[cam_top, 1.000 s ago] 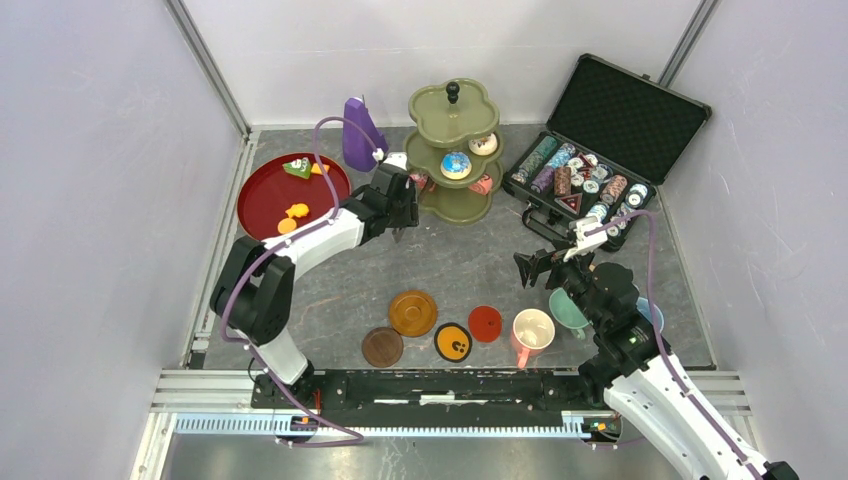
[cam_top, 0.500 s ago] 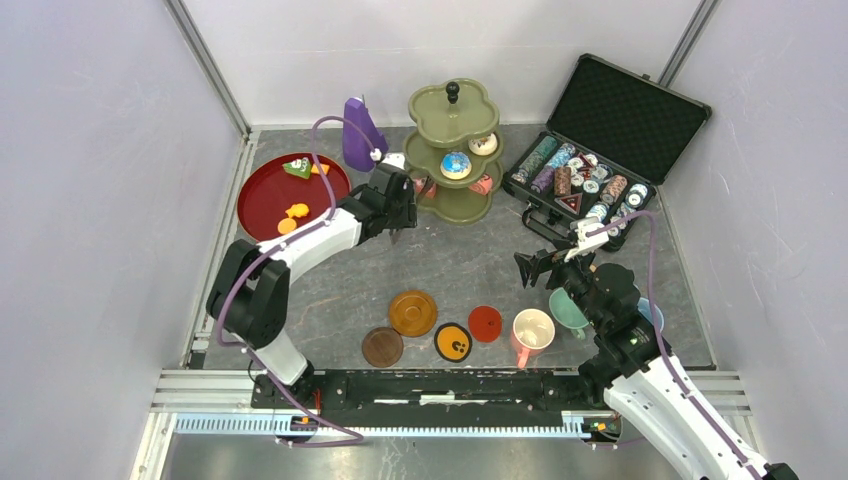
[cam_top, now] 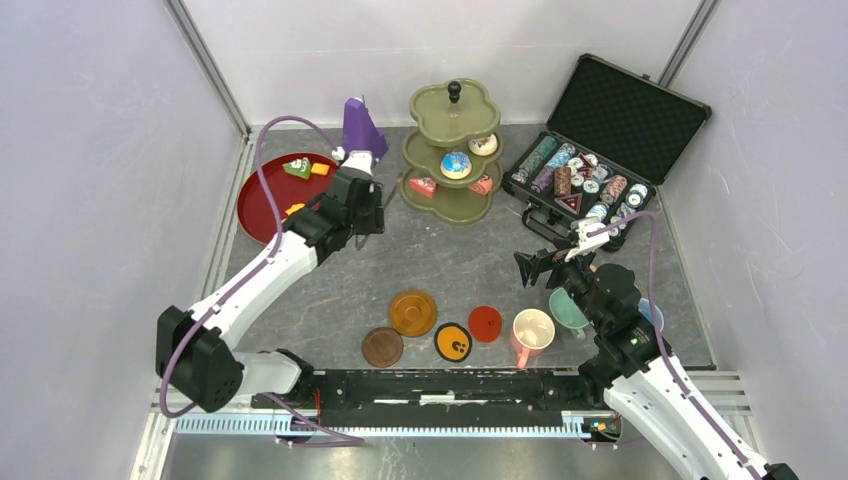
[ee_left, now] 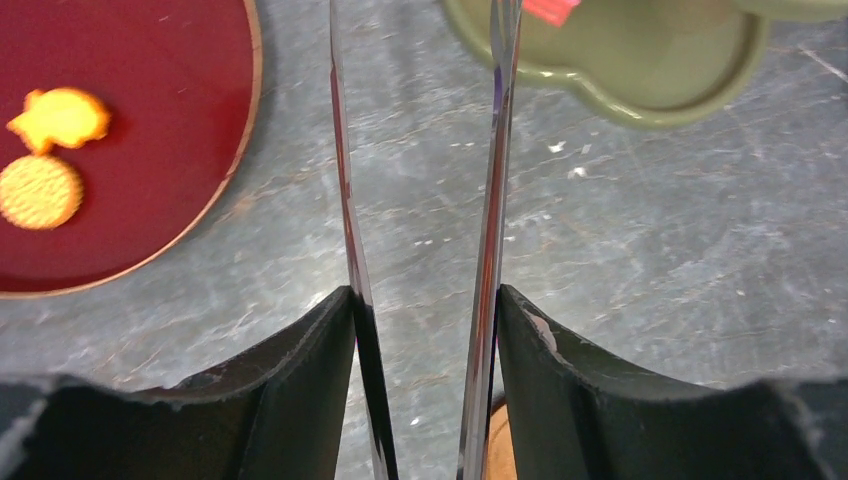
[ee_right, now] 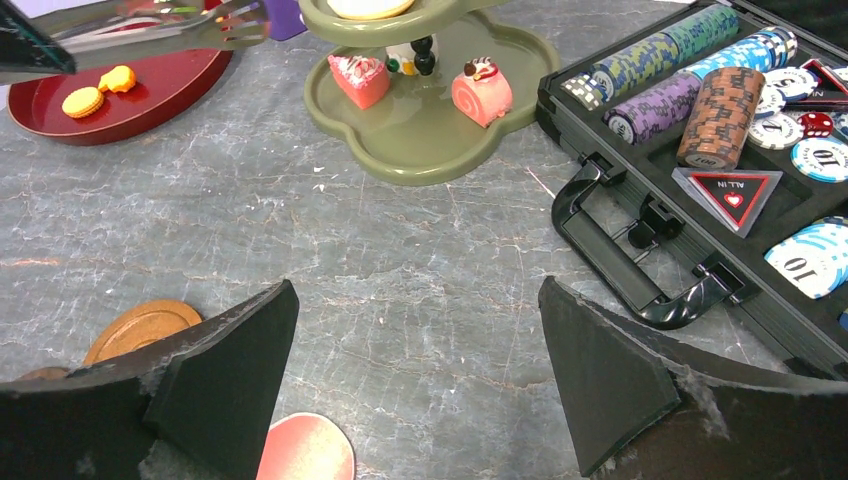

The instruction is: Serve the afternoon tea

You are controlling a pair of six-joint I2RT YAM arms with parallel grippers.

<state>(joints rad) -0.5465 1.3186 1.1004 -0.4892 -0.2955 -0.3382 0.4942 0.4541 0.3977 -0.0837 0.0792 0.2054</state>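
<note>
left gripper [ee_left: 425, 300]: jaws clamped on the two arms of metal tongs [ee_left: 495, 150]; the tong blades stand apart with only bare table [ee_left: 650, 260] between them. it hangs between the red plate [cam_top: 262, 205] and the olive-green three-tier stand [ee_right: 420, 150], near the purple pyramid-shaped object [cam_top: 362, 128]

right gripper [ee_right: 418, 290]: jaws wide apart, holding nothing, above the table just beside the open poker chip case [cam_top: 620, 115]

stand contents: pink cake slice [ee_right: 358, 78] and swirl roll [ee_right: 482, 90] on the bottom tier; blue-white cake [cam_top: 456, 164] on the middle tier

red plate contents: three orange-yellow pieces [ee_left: 40, 190] and a green wedge [cam_top: 297, 168]

near edge: four round coasters in a loose row, amber [cam_top: 412, 312], brown [cam_top: 382, 347], black-and-orange [cam_top: 452, 342], red [cam_top: 485, 323]; the pink mug [cam_top: 532, 330] stands just beside the red coaster, the teal mug [cam_top: 566, 308] beside it; a blue mug [cam_top: 652, 312] appears to sit behind the right arm, mostly hidden
</note>
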